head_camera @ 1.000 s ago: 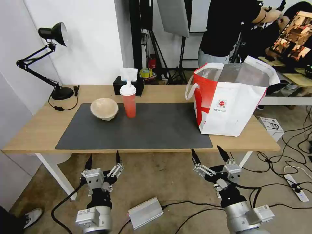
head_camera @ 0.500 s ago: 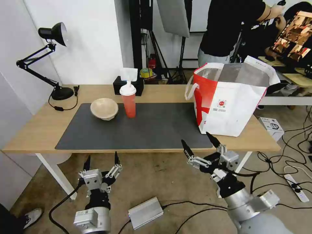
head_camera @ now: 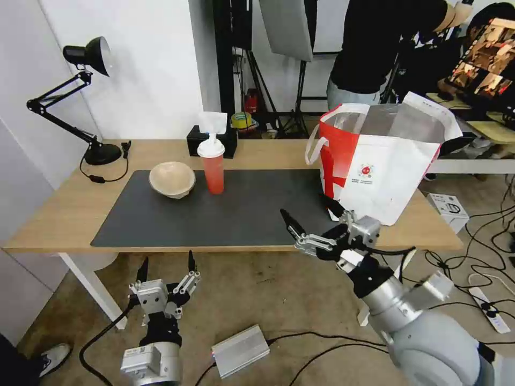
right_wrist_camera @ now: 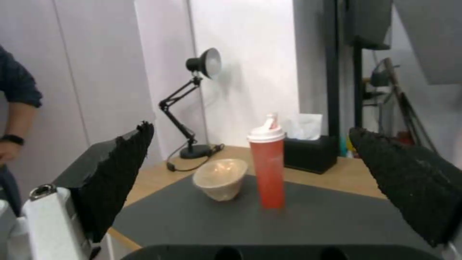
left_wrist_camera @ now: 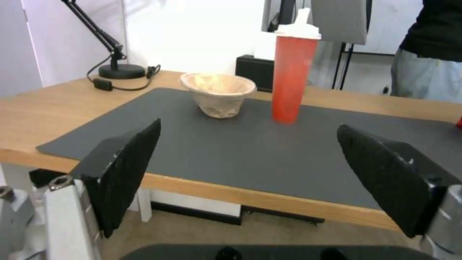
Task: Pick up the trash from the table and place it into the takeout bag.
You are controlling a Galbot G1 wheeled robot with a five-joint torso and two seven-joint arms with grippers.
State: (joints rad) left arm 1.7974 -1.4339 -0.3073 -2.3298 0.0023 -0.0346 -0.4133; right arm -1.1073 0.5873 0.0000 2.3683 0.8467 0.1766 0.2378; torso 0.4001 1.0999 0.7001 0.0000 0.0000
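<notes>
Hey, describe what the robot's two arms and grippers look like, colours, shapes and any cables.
Both arms are rounded silver-grey metal segments joined by black collars. Each ends in a silver block carrying linkages and two tapered black fingers with rough inner pads. The left gripper has a black cable looping off its wrist and a small white label below. The right gripper also trails a thin black cable.

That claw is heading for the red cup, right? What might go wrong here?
The tall red cup is narrow, so a nudge from the open right gripper could tip it. The beige bowl sits close beside it and might get bumped. The takeout bag is soft-sided and could sag.
</notes>
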